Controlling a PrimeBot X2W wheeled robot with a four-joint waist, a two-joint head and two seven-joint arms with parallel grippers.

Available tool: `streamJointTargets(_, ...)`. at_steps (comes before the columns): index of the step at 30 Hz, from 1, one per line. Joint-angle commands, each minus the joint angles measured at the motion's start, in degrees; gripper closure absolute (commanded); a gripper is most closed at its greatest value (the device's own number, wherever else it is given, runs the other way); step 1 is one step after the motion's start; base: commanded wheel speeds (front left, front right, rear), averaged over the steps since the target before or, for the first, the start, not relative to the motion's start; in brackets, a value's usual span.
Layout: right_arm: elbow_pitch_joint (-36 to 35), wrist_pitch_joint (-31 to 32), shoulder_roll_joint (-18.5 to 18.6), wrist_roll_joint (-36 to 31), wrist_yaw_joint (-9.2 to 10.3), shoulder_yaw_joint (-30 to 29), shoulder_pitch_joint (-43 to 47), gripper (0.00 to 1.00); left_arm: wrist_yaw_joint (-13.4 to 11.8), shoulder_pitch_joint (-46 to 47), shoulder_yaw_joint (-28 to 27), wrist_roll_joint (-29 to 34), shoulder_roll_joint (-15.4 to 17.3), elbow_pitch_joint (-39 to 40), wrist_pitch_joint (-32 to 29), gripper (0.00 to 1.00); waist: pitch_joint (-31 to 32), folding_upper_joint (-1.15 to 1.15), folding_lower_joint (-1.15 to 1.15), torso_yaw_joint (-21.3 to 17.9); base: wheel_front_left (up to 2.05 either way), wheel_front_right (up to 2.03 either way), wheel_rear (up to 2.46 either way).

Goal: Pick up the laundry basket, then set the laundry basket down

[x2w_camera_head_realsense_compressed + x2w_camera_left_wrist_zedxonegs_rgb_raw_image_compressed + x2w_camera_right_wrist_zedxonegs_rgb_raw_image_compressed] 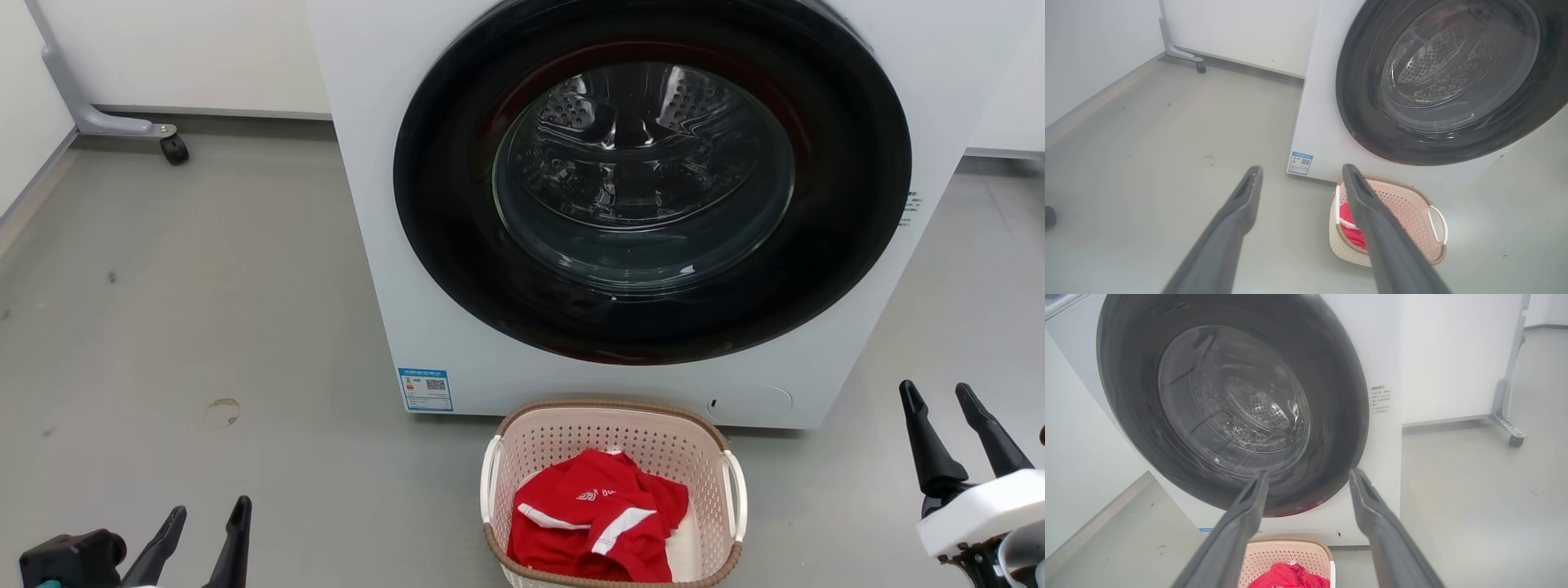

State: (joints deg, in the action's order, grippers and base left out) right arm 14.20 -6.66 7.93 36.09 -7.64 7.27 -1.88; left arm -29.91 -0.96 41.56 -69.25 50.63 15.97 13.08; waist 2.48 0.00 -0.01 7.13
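The laundry basket [612,433] stands on the grey floor right in front of the washing machine, pale pink-cream with a brown rim and white loop handles; a red and white garment [600,523] lies inside. The left wrist view shows the laundry basket [1412,204] partly behind one finger, and the laundry basket [1286,555] sits at the bottom of the right wrist view. My left gripper [208,514] is open at the lower left, well left of the basket. Open too, my right gripper [939,396] is off to the basket's right. Both are empty.
The white washing machine [424,327] with its round dark glass door [653,180] stands just behind the basket. A grey frame leg on a caster [174,149] rests at the far left by the wall. Grey floor [204,327] stretches to the left and right of the machine.
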Motion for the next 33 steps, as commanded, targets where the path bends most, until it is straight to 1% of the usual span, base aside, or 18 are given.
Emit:
streamJointTargets(1,-2.31,0.41,1.09,-0.85,0.15,0.24,-0.92,0.0,0.23,3.4,-2.45,0.16,1.9,0.55,0.28,0.0,-0.15,0.0,0.01,0.09,0.0,0.0,0.0)
streamJointTargets(13,-3.88,1.81,0.14,-1.99,0.15,-0.86,0.06,0.0,0.21,4.07,-2.09,0.56,1.81,0.02,-0.32,0.0,0.03,0.0,0.01,0.48,0.0,0.0,0.0)
streamJointTargets(27,-3.11,3.9,-0.62,-2.13,0.15,-0.86,-0.29,0.0,0.98,4.25,-2.64,0.08,2.3,-0.65,-0.55,0.0,0.34,0.0,0.01,0.26,0.0,0.0,0.0)
streamJointTargets(33,-3.07,4.17,-0.91,-2.33,0.15,-1.08,-0.46,0.0,1.28,4.47,-2.73,0.14,1.94,-0.94,-0.42,0.0,0.13,0.0,0.01,0.19,0.0,0.0,0.0)
